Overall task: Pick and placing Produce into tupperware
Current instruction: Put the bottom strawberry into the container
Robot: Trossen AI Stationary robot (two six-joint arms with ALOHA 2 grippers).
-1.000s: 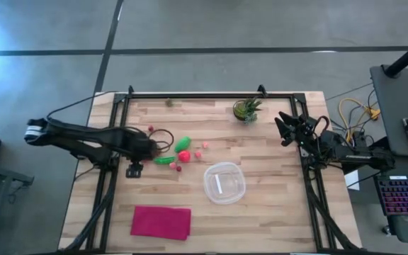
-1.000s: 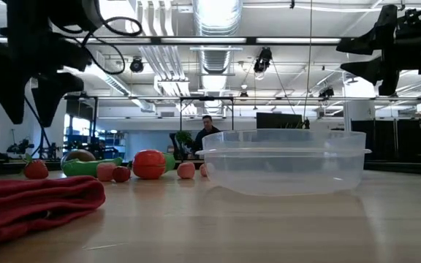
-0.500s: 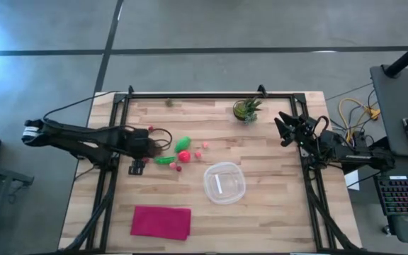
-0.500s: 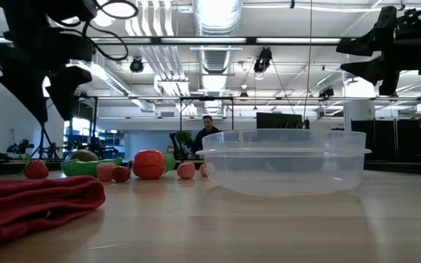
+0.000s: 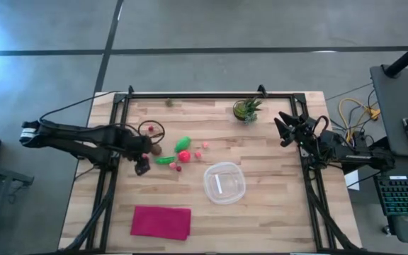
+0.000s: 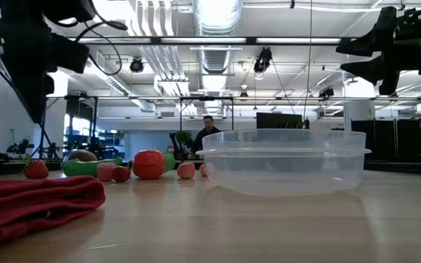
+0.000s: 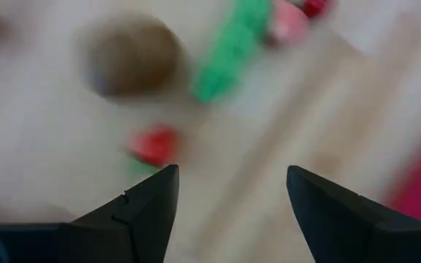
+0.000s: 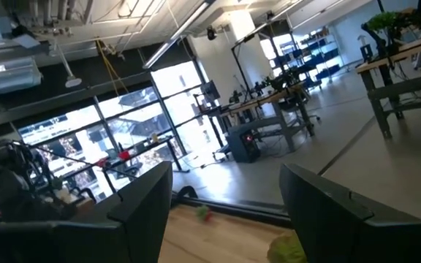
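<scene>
Hovering with its fingers spread and nothing between them, the left end effector (image 5: 142, 165) sits over the left part of the wooden surface (image 5: 275, 177), right at the edge of the produce cluster. The left wrist view shows what it's lined up on: a small red piece (image 7: 154, 145) nearest the gap, the brown oval (image 7: 131, 57) a bit past it, and the bumpy green piece (image 7: 230, 51) off to the side. Best bet is probably to pick just one piece, centre the gap on it and drop straight down, since the pieces lie close enough that a sloppy approach could nudge a neighbour away. The round ones look like they'd roll, so a slow close makes sense. The tupperware (image 5: 224, 183) is empty and sits apart from the pile, toward the middle of the surface, with the magenta cloth (image 5: 161, 221) nearer the front edge. The right end effector (image 5: 283, 128) waits off by the potted plant (image 5: 246, 109), fingers apart, holding nothing. The high view gives the layout but the pieces are tiny there, while the low view lines up the produce (image 6: 150, 164) beside the tupperware wall and shows everything resting flat on the surface.
</scene>
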